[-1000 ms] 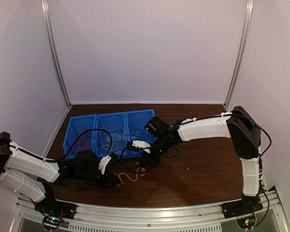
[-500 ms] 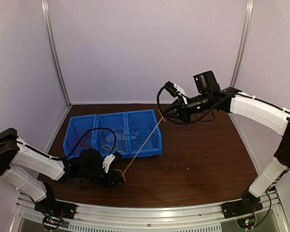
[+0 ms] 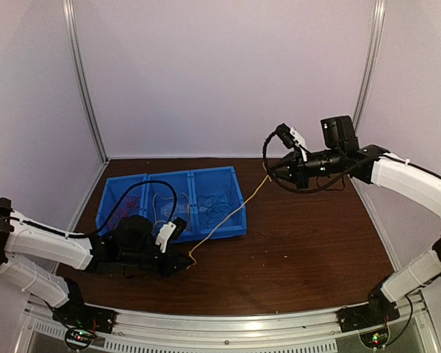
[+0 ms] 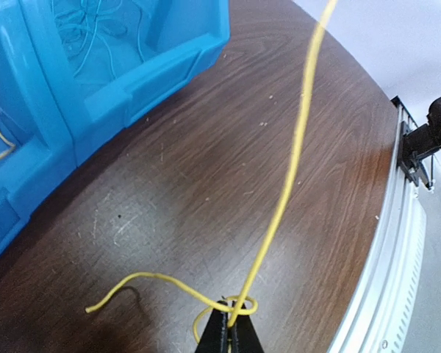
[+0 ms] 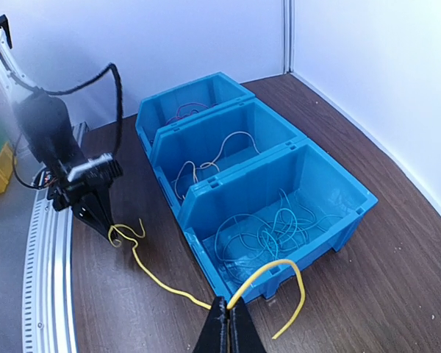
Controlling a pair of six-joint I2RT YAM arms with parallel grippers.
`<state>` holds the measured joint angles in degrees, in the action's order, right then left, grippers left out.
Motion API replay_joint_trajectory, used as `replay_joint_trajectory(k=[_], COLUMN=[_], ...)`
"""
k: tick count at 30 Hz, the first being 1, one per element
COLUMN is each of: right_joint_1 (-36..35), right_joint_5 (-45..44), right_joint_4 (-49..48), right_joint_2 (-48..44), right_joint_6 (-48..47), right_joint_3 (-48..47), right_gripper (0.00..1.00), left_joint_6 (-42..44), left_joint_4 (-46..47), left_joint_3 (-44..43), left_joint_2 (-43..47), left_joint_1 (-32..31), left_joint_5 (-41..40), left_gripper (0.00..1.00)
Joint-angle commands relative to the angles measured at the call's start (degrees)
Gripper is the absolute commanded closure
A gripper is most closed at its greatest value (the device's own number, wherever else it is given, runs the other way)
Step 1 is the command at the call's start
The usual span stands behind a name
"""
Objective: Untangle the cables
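Left gripper (image 3: 185, 260) hovers low over the surface (image 3: 309, 243) near the front rail, its jaws pressed together on a small loop of the yellow cable (image 3: 224, 222) (a short tail curls off beside it). The right gripper (image 3: 269, 170), raised past the right end of the blue bins (image 3: 219, 232), pinches the same strand, which slants over the bins' front corner. Bare wood lies open right of the bins and along the near edge. Light blue cables (image 5: 268, 229) sit in the right-hand compartment. A second ago both grippers crowded the bins' front; half a second ago the right one was slightly farther left, the strand straighter.
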<state>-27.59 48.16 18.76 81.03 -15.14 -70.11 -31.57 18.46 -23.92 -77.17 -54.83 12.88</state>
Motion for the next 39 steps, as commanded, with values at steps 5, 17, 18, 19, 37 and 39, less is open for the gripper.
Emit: replay_joint_trajectory(k=[5, 17, 18, 19, 37, 39], right_joint_1=[2.25, 2.46, 2.5, 2.6, 3.43, 3.51], right_joint_5=[-4.04, -4.75, -5.29, -5.75, -8.56, -8.36], right_joint_4=[0.01, 16.97, 16.89, 16.41, 7.69, 7.44], right_joint_2=[-3.84, -9.29, -9.96, -10.9, -19.23, -19.38], right_joint_6=[-2.35, -20.47, -20.61, -20.4, -16.78, -16.75], right_joint_3=[1.5, 17.52, 19.07, 20.44, 29.35, 29.49], right_gripper=[1.0, 1.0, 1.0, 1.0, 1.0, 1.0], left_joint_6=[6.14, 6.63, 6.66, 6.69, 10.02, 10.38], left_joint_4=[-11.15, -9.64, -8.42, -7.37, -5.76, -7.88], left_joint_3=[-3.23, -7.53, -8.27, -9.56, -33.68, -35.72], left_joint_2=[8.64, 0.7, -0.87, -2.45, -31.01, -32.94], left_joint_1=[-0.36, -0.34, -0.41, -0.41, -7.87, -7.92], left_joint_5=[-4.17, -3.96, -2.96, -2.26, -5.29, -6.9], left_gripper=[0.83, 0.62, 0.62, 0.62, 0.57, 0.59])
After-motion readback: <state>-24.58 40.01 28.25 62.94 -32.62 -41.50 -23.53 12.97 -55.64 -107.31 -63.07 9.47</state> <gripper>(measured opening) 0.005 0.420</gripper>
